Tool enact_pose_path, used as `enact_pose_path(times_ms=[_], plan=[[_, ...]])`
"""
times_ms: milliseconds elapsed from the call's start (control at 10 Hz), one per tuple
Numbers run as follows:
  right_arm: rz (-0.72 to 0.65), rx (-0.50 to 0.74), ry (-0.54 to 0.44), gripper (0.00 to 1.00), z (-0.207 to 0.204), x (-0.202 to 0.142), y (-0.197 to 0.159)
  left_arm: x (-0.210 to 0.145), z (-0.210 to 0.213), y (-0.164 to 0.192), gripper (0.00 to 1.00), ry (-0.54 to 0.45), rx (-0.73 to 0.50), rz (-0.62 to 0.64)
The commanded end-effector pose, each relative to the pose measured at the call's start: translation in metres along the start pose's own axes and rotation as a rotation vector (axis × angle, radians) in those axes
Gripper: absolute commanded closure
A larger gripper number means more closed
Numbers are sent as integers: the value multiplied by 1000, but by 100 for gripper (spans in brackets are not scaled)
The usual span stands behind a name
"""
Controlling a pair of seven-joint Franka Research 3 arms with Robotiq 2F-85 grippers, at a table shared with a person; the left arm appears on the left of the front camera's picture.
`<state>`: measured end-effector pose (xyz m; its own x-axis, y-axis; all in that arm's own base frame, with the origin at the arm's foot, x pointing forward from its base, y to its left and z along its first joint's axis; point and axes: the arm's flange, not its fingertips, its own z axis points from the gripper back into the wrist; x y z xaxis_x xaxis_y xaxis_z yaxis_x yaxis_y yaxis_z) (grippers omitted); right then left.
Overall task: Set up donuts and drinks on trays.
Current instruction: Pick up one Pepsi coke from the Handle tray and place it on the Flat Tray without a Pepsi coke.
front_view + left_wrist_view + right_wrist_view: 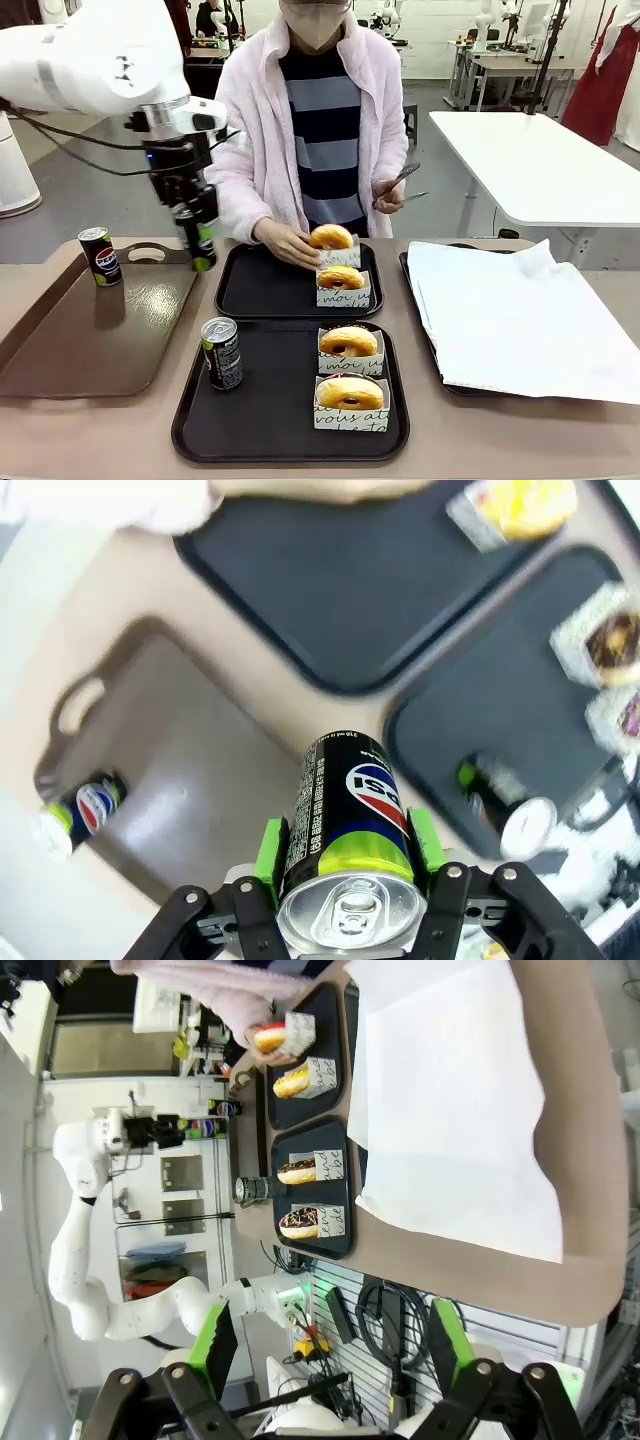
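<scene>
Across a tan counter (120,430) in a workshop, the left end effector (196,236) clamps a slim black soda can (346,825) between its green pads, holding it above the gap between the brown handled tray (90,330) and the far black tray (265,290). A second can (221,352) stands on the near black tray (270,415) beside two boxed donuts (348,342); a third can (99,255) stands on the brown tray. The person's hand (285,243) sets a donut (331,237) on the far tray. The right end effector (330,1360) hangs open and empty. White paper (520,315) lines another tray.
</scene>
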<state>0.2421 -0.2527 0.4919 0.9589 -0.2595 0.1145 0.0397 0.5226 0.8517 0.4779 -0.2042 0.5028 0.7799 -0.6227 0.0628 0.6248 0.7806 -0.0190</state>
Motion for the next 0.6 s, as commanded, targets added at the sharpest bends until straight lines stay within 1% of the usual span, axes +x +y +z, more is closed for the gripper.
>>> enact_pose_path(times_ms=[0, 100, 200, 300, 500], plan=[[12, 24, -8, 0, 1, 2, 0, -109, 32, 17, 42, 3, 43, -171], [12, 24, -8, 0, 1, 2, 0, -148, 31, 11, 42, -28, 27, -154], [12, 24, -8, 0, 1, 2, 0, -141, 29, 15, 42, -22, 50, -158], [12, 24, -8, 0, 1, 2, 0, -126, 27, 19, 42, -14, 51, -162], [12, 24, -8, 0, 1, 2, 0, -100, 20, 18, 42, -13, 57, -123]])
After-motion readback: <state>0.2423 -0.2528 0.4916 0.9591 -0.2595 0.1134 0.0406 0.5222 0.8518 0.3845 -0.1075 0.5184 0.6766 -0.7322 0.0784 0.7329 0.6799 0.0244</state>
